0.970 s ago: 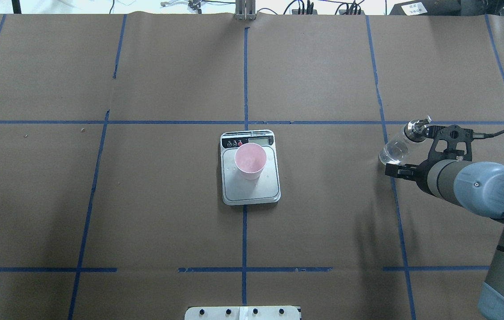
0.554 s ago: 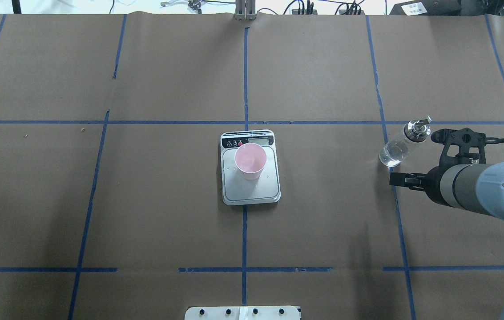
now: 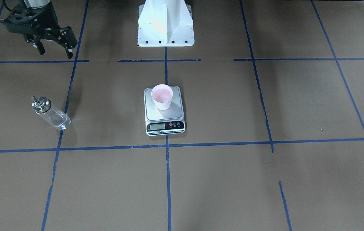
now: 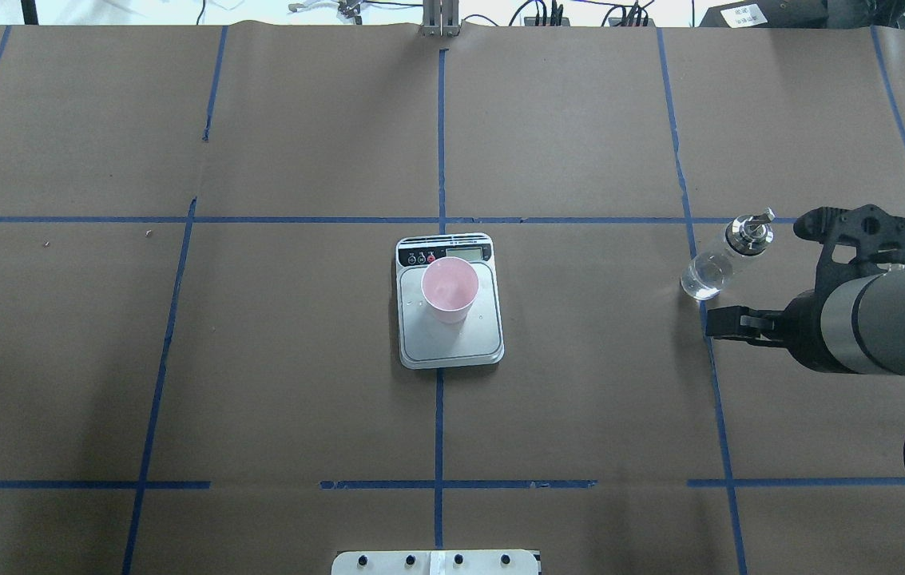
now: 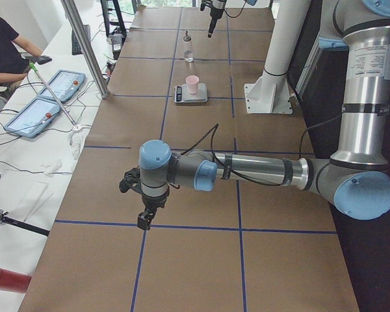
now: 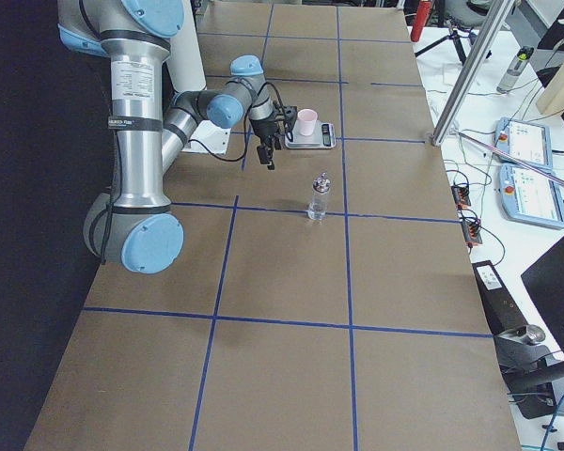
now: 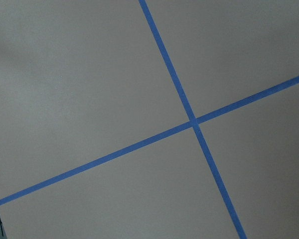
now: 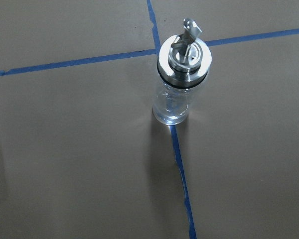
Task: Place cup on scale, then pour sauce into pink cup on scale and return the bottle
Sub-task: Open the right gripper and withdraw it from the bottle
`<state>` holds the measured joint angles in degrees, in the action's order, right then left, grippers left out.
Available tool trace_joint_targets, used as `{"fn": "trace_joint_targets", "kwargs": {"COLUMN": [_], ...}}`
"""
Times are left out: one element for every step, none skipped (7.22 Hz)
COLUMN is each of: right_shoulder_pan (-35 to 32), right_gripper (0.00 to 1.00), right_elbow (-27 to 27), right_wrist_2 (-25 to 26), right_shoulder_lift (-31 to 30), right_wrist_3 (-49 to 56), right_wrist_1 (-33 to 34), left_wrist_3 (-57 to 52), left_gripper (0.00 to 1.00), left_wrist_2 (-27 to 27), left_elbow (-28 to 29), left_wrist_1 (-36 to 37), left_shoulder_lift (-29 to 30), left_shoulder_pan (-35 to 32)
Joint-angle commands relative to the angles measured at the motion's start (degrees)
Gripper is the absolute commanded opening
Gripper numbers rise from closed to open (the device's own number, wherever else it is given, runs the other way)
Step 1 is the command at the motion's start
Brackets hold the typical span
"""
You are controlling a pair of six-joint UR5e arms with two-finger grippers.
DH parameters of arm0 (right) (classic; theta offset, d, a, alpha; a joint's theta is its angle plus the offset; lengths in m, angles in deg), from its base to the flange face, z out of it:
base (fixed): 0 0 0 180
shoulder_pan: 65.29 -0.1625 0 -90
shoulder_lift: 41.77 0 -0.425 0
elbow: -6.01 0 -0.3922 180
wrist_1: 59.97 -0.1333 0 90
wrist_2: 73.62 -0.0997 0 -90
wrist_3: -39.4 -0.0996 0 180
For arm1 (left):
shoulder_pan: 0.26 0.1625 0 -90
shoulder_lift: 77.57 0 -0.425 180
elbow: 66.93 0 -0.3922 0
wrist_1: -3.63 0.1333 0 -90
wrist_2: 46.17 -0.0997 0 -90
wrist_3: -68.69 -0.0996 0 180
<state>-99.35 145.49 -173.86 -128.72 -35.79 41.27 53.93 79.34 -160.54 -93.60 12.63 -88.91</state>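
The right gripper (image 3: 56,53) points downward near the bottle (image 3: 50,114), jaws wide apart and empty. The bottle stands upright, long axis vertical, spout on top.

Brown paper-covered table (image 4: 300,359) gridded with blue tape lines (image 4: 442,120) — white metal mounting pedestal (image 3: 165,24) at one edge; alongside, two blue-framed tablet consoles (image 5: 64,84) on a white side bench (image 5: 52,151).

pink cup (image 3: 162,98), clear bottle (image 3: 52,115), brown table (image 3: 297,96)
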Motion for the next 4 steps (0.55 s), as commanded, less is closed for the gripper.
{"fn": "trace_joint_targets", "kwargs": {"right_shoulder_pan": [-10.2,-17.4,-25.8,-33.1], "right_gripper": [1.0,1.0,1.0,1.0], "right_elbow": [1.9,1.6,-0.2,-4.6], "right_wrist_2": [-9.7,-14.6,-21.9,-27.7], "right_shoulder_lift": [13.4,17.6,18.1,18.0], "right_wrist_3": [8.8,16.8,27.2,36.5], "right_wrist_1": [17.9,23.3,24.9,24.8], "left_wrist_3": [-0.1,-0.1,0.0,0.1], "left_gripper": [1.0,1.0,1.0,1.0], "left_wrist_2": [0.1,0.1,0.1,0.0], "left_elbow": [-0.1,-0.2,-0.7,-1.5], "left_wrist_1": [-0.1,-0.1,-0.1,0.1], "left_shoulder_lift": [-0.2,-0.2,-0.4,-0.5], "left_shoulder_pan": [0.0,0.0,0.0,0.0]}}
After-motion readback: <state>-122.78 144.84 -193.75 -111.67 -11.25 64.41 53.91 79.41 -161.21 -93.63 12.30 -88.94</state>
